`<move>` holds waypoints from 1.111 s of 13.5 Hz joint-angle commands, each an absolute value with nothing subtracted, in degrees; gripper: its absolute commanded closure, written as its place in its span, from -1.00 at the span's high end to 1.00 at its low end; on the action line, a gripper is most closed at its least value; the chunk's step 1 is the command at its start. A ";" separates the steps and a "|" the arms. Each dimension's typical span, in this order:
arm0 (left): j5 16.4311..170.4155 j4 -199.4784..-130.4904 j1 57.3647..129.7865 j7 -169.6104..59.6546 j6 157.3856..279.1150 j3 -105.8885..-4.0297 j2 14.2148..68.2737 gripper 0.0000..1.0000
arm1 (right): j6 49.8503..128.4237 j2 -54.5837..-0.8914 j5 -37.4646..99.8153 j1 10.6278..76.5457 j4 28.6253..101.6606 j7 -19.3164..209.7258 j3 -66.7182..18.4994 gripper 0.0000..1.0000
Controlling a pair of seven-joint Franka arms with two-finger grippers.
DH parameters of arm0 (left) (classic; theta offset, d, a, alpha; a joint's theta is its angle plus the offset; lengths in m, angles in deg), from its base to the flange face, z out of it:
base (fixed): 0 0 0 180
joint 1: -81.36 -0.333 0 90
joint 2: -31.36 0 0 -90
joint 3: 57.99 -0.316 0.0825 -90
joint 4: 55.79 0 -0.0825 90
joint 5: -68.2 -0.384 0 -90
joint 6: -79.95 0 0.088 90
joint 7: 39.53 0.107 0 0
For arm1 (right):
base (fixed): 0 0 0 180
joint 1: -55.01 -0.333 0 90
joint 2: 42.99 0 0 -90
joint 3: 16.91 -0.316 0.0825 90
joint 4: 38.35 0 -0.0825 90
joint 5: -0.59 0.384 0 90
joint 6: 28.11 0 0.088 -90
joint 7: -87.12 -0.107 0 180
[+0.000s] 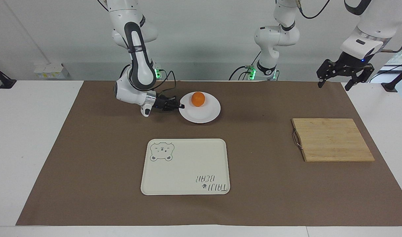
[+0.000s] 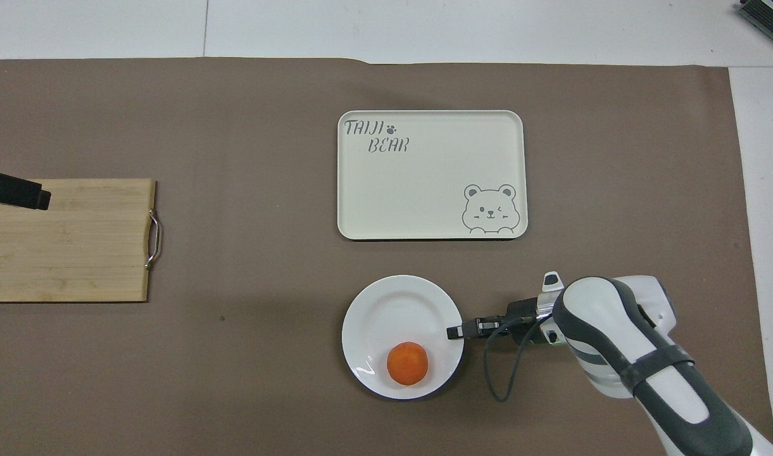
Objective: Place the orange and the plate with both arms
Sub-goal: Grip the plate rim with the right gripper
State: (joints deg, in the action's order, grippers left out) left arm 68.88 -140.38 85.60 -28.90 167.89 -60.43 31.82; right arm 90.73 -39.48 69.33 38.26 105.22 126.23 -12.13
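Note:
The white plate (image 1: 201, 116) lies on the brown mat near the robots, with the orange (image 1: 198, 99) on the part of it nearest them. My right gripper (image 1: 180, 106) reaches in low from the right arm's end and is shut on the plate's rim. The overhead view shows the same: the right gripper (image 2: 456, 331) on the rim of the plate (image 2: 399, 304), the orange (image 2: 407, 363) apart from the fingers. My left gripper (image 1: 334, 84) hangs open and empty, high over the left arm's end of the table, and waits; its tip (image 2: 16, 193) shows over the board.
A cream tray with a bear drawing (image 1: 185, 166) lies farther from the robots than the plate. A wooden cutting board with a metal handle (image 1: 332, 140) lies toward the left arm's end. The brown mat (image 1: 89, 158) covers most of the table.

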 commanded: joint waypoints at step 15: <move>68.46 -142.18 85.05 -29.43 168.37 -59.92 30.22 1.00 | 84.90 -24.28 73.43 45.52 73.73 108.85 -12.43 -1.00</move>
